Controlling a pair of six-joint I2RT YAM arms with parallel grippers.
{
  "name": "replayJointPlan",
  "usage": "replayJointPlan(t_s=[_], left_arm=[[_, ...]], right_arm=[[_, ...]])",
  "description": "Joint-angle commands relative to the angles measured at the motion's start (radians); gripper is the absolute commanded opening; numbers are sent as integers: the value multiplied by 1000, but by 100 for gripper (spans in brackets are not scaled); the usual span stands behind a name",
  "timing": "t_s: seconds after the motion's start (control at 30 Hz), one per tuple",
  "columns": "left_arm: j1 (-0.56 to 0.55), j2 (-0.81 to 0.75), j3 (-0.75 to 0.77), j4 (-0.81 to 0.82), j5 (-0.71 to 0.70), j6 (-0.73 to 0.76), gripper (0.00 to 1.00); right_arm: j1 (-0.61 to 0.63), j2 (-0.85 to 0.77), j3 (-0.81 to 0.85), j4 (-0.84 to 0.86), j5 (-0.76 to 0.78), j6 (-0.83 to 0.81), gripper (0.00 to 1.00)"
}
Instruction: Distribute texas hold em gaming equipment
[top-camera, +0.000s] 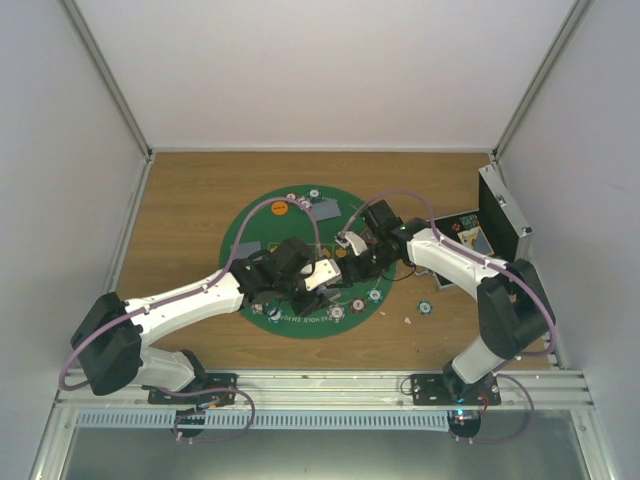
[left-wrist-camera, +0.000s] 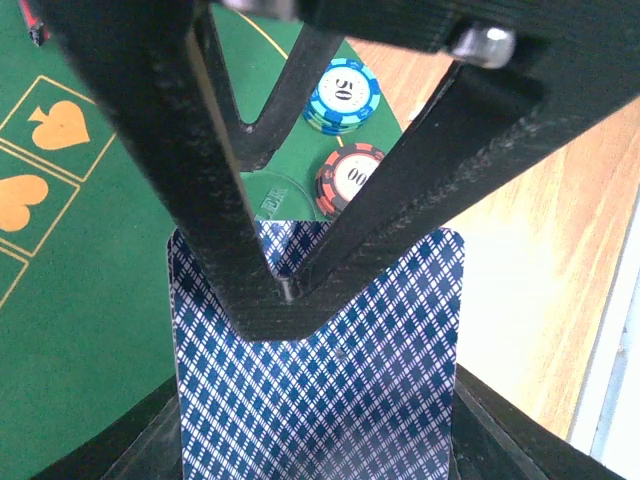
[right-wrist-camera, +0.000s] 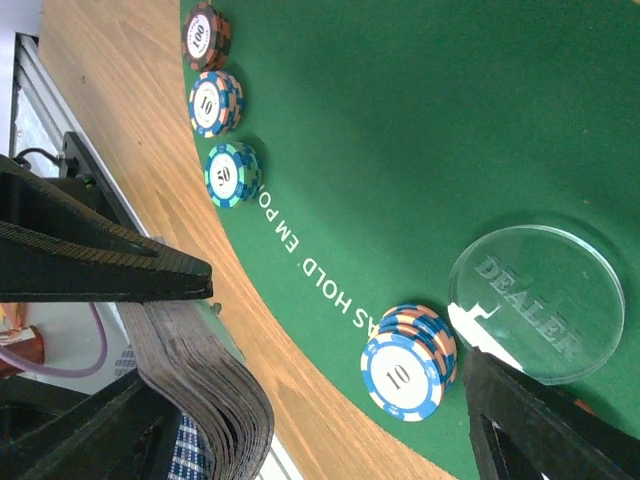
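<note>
Reading clearly from right wrist: DEALER disc (right-wrist-camera: 537, 305)

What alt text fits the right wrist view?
The right gripper, jaws open, frames a green felt mat, with an edge-on deck of cards at lower left. A clear DEALER disc lies on the mat beside a stack of blue-and-orange 10 chips; a 100 chip, a 10 chip and a 50 chip line the mat's edge at upper left.

Chip stacks (right-wrist-camera: 215, 103) and the dealer button (right-wrist-camera: 537, 303) stand along the rim of the mat (right-wrist-camera: 420, 120), whose middle lies open.
</note>
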Motion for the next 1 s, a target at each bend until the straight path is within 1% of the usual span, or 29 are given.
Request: replayJointPlan(t_s=[0.0,0.1,0.27,0.7,0.77,0.87,0.9,0.97], left_arm=[[-11,-30,-8,45,-7,-8,56],[-11,-33,-7,41,-11,-8,56],[-12,-34,-12,41,-15,-10,56],[-13,-41,-18,36,-22,-11,56],[-13,-41,-18,36,-22,-11,56],[-12,-37,-16,36,-23,-11,56],[-12,-36,-15,37,-23,-10,56],[-12,-34,-16,39,-25,-10,56]], right_arm=[[7,-34,-16,-25,59,-12,74],[7,-37,-16,-29,76,-10,69],[2,-51,-20,-42,97,-20,65],[-50,-80,-37,-65,109,-42,60],[-53,-80,-37,-66,82,-51,60],[-53,-75,-36,-55,-18,-56,59],[-52,-72,-36,-49,-48,-55,57],[-52,-70,-39,-38,-99,-51,51]])
